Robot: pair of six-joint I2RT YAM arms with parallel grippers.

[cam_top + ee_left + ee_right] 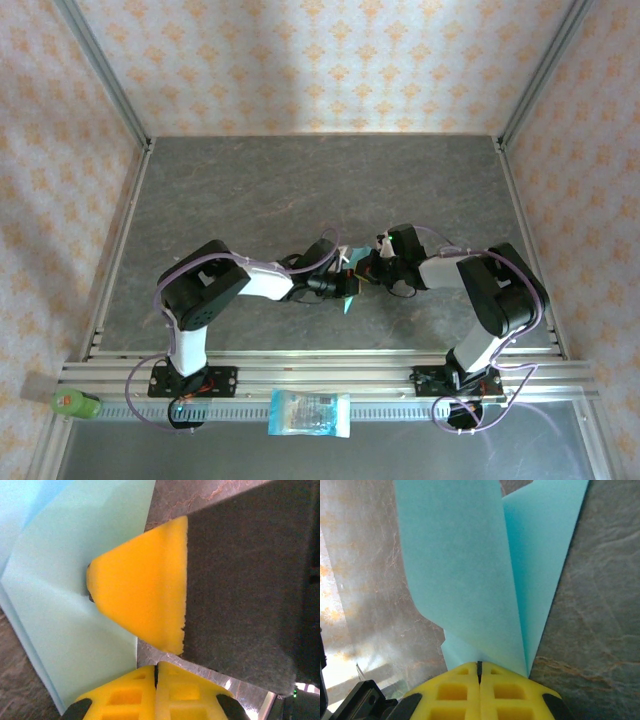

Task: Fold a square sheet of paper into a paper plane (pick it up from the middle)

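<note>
The square sheet of paper (470,580) is light teal-blue and folded into long layered flaps. It lies under the tips of my right gripper (479,666), which is shut. In the top view both grippers meet above the middle of the table, and a sliver of the paper (347,303) hangs below them. My left gripper (157,669) is shut, and the paper (65,605) passes beside its left finger, not out of the seam. One yellow pad (145,590) of the right gripper presses on the paper. From above, the left gripper (347,283) sits next to the right gripper (368,268).
A blue-and-white printed packet (310,413) lies on the near ledge in front of the aluminium rail (330,368). A green object (75,403) sits at the left end of the ledge. Metal frame posts and patterned walls bound the grey table (300,190).
</note>
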